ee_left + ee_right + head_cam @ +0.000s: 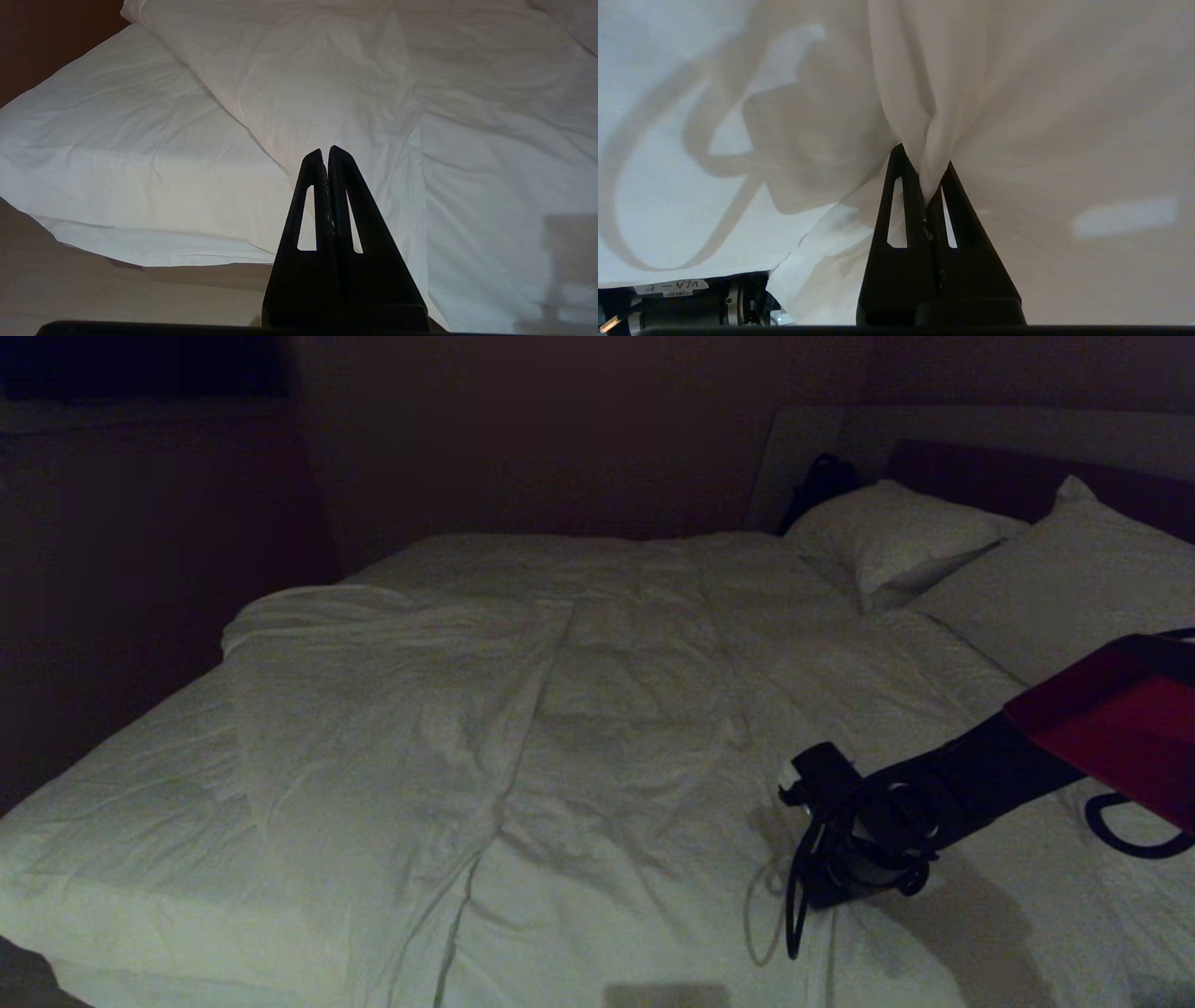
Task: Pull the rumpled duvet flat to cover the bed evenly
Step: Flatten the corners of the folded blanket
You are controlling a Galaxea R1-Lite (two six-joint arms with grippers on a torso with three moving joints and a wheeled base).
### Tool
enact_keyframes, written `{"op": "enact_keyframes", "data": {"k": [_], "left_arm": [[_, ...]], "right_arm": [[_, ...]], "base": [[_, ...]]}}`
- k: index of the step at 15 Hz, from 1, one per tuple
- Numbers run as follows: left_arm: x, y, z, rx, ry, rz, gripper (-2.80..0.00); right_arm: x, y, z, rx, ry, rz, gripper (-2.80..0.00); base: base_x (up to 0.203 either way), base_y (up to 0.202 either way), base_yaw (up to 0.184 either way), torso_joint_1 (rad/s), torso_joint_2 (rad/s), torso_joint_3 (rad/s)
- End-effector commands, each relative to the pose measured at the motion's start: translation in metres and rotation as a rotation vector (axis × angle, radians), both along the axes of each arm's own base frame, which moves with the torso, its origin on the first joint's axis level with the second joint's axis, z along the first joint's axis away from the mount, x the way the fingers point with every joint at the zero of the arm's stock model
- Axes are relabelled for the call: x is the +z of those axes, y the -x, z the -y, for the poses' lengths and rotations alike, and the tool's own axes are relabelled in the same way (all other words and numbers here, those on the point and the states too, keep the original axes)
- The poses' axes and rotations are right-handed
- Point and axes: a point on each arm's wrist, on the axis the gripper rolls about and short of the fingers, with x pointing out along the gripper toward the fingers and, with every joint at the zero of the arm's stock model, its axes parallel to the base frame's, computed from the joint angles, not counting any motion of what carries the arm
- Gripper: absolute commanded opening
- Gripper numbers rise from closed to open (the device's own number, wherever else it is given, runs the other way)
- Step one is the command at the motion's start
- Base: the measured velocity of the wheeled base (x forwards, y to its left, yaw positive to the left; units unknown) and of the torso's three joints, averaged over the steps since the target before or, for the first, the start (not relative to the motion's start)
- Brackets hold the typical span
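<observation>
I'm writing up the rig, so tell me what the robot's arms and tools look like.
The right arm is black with a dark red shell near its upper end and loose black cables looping around the wrist. Each tool is a pair of black wedge-shaped fingers tapering to a tip, each finger with a narrow slot cut through it: right tool, left tool. A small white printed label sits on dark hardware beneath the right tool.

- The near right of the bed (112, 821) is taken up by the right pincer (930, 179), which is clamped on a pinched fold of the duvet (579, 709), with its arm (980, 784) and a hanging cable loop (803, 896) just above the cover.
- The far right corner is blocked by two pillows (896, 537) and a dark object (822, 481) against the headboard (1027, 476).
- Open room is left over the duvet's middle and the bare sheet (117, 126) on the left.
- The left pincer (326, 154), closed, is held off the bed's near left edge, above open floor (93, 294).
</observation>
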Motion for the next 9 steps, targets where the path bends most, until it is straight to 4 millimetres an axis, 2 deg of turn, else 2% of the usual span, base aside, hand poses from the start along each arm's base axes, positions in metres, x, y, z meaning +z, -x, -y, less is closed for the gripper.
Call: {"op": "enact_keyframes", "data": {"k": [1, 7, 9], "left_arm": [[0.000, 0.000, 0.000, 0.000, 0.000, 0.000, -2.80], [0.000, 0.000, 0.000, 0.000, 0.000, 0.000, -2.80], [0.000, 0.000, 0.000, 0.002, 0.000, 0.000, -2.80]], "right_arm": [[-0.001, 0.000, 0.000, -0.001, 0.003, -0.004, -2.80], [0.007, 0.003, 0.000, 0.001, -0.004, 0.012, -2.80], [0.019, 0.010, -0.005, 0.025, -0.026, 0.036, -2.80]], "base": [[0.000, 0.000, 0.000, 0.000, 0.00, 0.000], [0.000, 0.000, 0.000, 0.000, 0.00, 0.000], [0.000, 0.000, 0.000, 0.000, 0.00, 0.000]]}}
